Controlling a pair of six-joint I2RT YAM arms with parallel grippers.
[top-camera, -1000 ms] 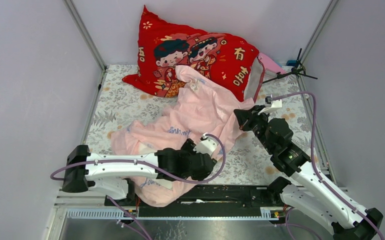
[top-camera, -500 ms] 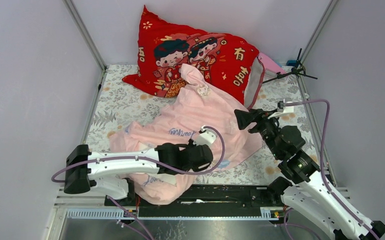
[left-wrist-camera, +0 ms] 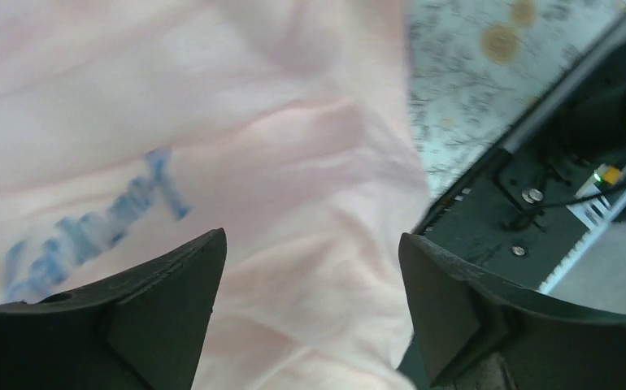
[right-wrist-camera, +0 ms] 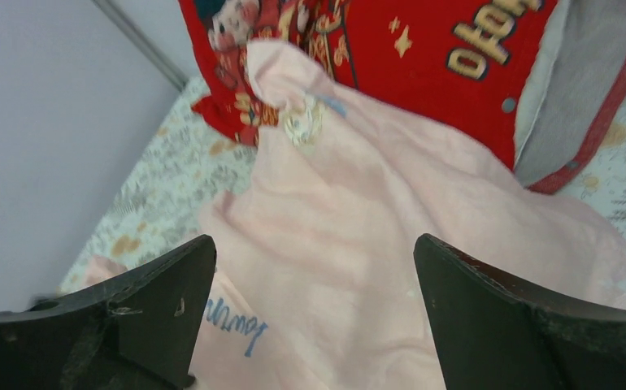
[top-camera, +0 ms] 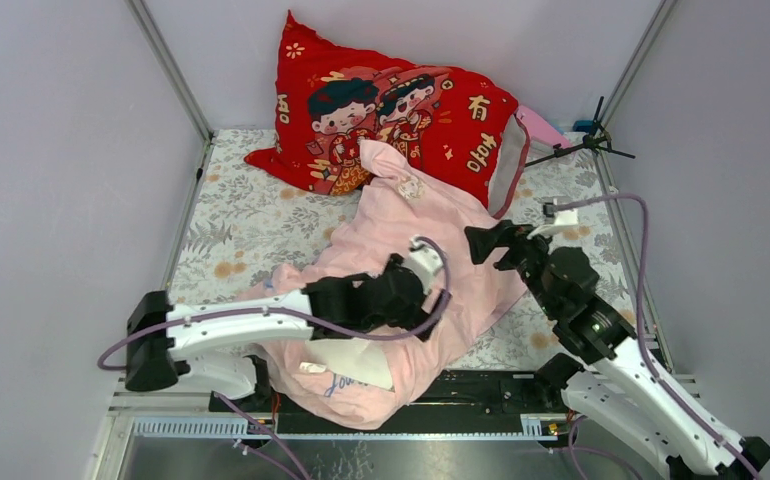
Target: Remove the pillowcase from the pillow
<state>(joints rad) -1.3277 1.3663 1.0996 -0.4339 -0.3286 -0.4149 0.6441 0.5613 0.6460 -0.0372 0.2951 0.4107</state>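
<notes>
left gripper (left-wrist-camera: 310,240): jaws spread wide, gripping nothing, pillowcase (left-wrist-camera: 212,122) beneath and between | right gripper (right-wrist-camera: 314,240): jaws spread wide, empty, pillowcase beneath, red cushion (right-wrist-camera: 423,49) beyond

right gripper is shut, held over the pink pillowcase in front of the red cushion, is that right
No: the right gripper is open, jaws wide apart, as the right wrist view shows. The rest holds: it is over the pink pillowcase, in front of the red cushion.
</notes>
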